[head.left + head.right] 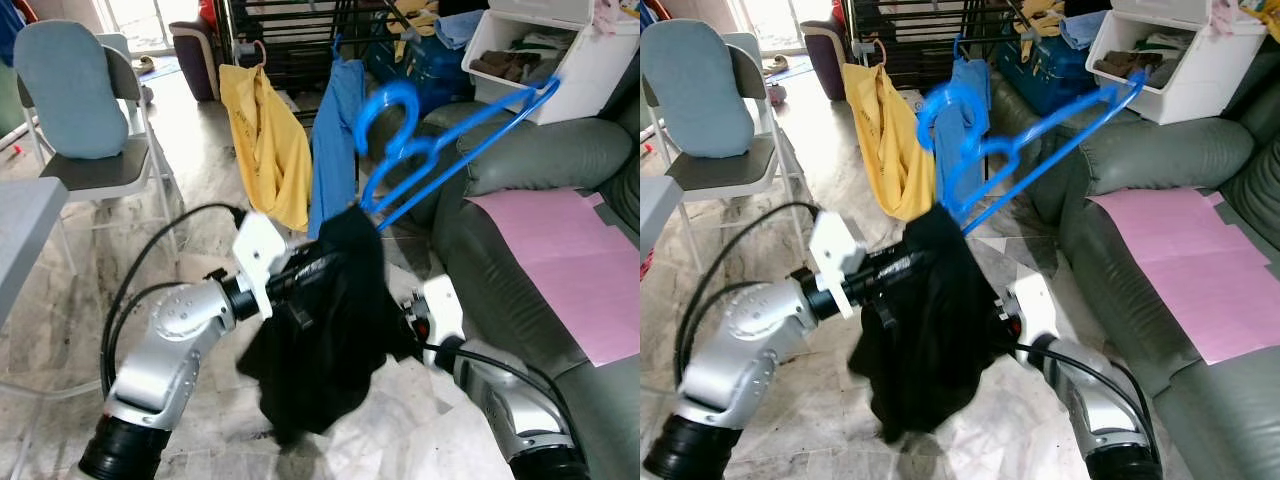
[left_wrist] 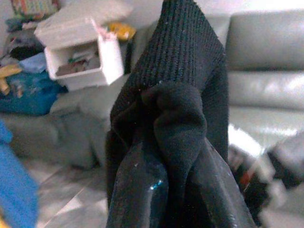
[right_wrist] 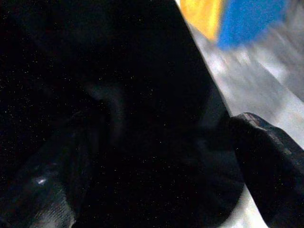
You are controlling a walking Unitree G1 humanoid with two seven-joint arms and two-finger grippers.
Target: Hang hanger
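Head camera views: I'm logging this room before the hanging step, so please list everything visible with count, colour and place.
hanger: 1, blue, raised above the black garment, tilted
black garment: 1, bunched between both grippers
shirt: 1, yellow, hanging on the rack
blue garment: 1, hanging beside the yellow one
rack: 1, dark, at the back
sofa: 1, grey-green, on the right
sheet: 1, pink, on the sofa seat
box: 1, white, behind the sofa's far armrest
chair: 1, grey with blue cushion, left
left gripper: shut on the black garment
right gripper: in the black garment
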